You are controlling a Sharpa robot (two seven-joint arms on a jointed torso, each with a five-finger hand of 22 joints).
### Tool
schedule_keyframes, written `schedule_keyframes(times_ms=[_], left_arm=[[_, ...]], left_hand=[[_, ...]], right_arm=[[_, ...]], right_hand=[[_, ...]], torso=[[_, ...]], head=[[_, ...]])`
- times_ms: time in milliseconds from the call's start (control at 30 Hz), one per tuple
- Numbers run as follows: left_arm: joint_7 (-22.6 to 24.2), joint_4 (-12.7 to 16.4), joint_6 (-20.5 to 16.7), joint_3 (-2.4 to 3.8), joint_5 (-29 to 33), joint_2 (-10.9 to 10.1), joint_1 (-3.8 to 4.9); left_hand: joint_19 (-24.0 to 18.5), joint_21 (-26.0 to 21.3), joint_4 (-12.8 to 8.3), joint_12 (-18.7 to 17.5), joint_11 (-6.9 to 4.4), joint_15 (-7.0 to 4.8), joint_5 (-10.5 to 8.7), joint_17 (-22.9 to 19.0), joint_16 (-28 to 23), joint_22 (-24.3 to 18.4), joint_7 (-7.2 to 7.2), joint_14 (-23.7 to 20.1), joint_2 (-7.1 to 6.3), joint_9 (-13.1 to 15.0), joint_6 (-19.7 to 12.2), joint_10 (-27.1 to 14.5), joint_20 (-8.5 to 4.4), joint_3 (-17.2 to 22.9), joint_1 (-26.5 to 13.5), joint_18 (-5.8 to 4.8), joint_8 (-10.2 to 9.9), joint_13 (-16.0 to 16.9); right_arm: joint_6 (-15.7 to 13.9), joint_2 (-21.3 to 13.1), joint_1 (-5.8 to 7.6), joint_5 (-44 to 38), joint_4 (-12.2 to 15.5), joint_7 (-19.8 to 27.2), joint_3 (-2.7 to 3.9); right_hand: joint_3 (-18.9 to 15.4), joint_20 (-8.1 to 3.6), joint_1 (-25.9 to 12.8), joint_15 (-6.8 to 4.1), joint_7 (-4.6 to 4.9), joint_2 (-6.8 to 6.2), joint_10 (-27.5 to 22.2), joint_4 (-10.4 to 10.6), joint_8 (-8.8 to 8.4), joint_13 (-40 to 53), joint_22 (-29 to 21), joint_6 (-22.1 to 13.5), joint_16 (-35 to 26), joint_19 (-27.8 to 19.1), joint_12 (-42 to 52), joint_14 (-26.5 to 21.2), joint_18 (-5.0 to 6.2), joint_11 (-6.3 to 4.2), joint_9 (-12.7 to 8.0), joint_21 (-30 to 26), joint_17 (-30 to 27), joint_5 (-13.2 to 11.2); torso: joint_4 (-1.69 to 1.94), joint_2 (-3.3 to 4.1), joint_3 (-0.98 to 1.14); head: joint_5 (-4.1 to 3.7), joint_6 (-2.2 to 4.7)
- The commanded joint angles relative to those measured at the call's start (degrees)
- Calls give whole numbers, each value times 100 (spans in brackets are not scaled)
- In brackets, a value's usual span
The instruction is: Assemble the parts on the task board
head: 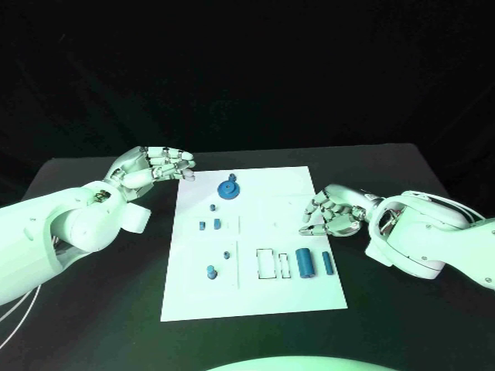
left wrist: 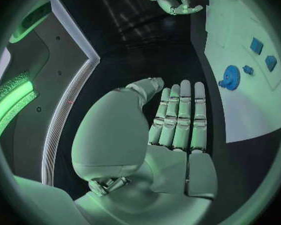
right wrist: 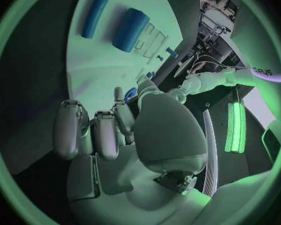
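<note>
The white task board [head: 272,294] lies in the middle of the table. A blue gear [head: 229,188] sits near its far edge, with small blue parts [head: 209,226] below it on the left side. A thick blue cylinder [head: 305,263] and a thin one [head: 328,263] lie near the right edge beside outlined slots [head: 267,263]. My left hand [head: 156,166] hovers at the board's far left corner, fingers straight and side by side [left wrist: 178,117], holding nothing. My right hand [head: 335,211] hangs over the board's right edge with its fingers [right wrist: 93,132] curled in, and I see nothing in them.
Black table [head: 414,178] surrounds the board on all sides. My left forearm [head: 47,232] crosses the table left of the board, and my right forearm [head: 437,239] lies right of it. The two cylinders [right wrist: 130,29] lie close ahead of the right hand.
</note>
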Motion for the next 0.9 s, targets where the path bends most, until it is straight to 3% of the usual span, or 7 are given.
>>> schedule_keyframes(times_ms=[33,167,300,767,900], left_arm=[[39,34,54,3,25,-8,-15],[39,48,52,3,25,-18,-25],[39,55,52,3,25,-28,-34],[33,68,61,3,25,-57,-46],[27,70,77,3,25,-67,-46]], left_hand=[[-4,-37,13,-26,19,43,0,5,-39,-4,30,-1,-18,-3,-19,9,51,-30,-54,52,-25,7],[-4,-37,13,-26,19,43,0,5,-39,-4,30,-1,-18,-3,-19,9,51,-30,-54,52,-25,7],[-4,-37,13,-26,19,43,0,5,-39,-4,30,-1,-18,-3,-19,9,51,-30,-54,52,-25,7],[-2,-46,18,-30,21,44,0,12,-48,-11,30,-1,-20,-3,-21,8,53,-32,-59,52,-27,8],[-2,-46,18,-30,21,44,0,12,-48,-11,30,-1,-20,-3,-21,8,53,-32,-59,52,-27,8]], right_arm=[[314,-174,-8,230,146,-448,-40],[275,-316,-53,109,294,-666,-109],[194,-372,-163,-76,444,-871,-147],[271,-279,-375,-291,578,-1161,-178],[284,-188,-460,-318,552,-1221,-179]], right_hand=[[-200,-27,-214,-23,-50,27,282,8,217,753,1213,-17,151,343,473,359,-128,-8,76,315,418,-15],[-420,-38,-386,-35,-78,47,508,19,404,1226,1275,-8,271,399,752,416,-173,-29,148,580,789,-10],[-548,-45,-494,-45,-98,49,577,23,499,1369,1296,9,313,417,832,434,-189,-44,188,674,919,-5],[-694,-70,-649,-77,-148,65,725,26,654,1628,1365,88,376,477,980,469,-240,-86,261,969,1135,3],[-710,-72,-655,-79,-149,47,718,24,656,1617,1372,82,376,483,972,468,-246,-87,263,1000,1133,3]], torso=[[-5,-10,5],[0,2,1],[3,6,5],[6,6,-7],[1,11,1]], head=[[-96,-14],[-128,-27],[-103,-54],[-92,-129],[-69,-140]])
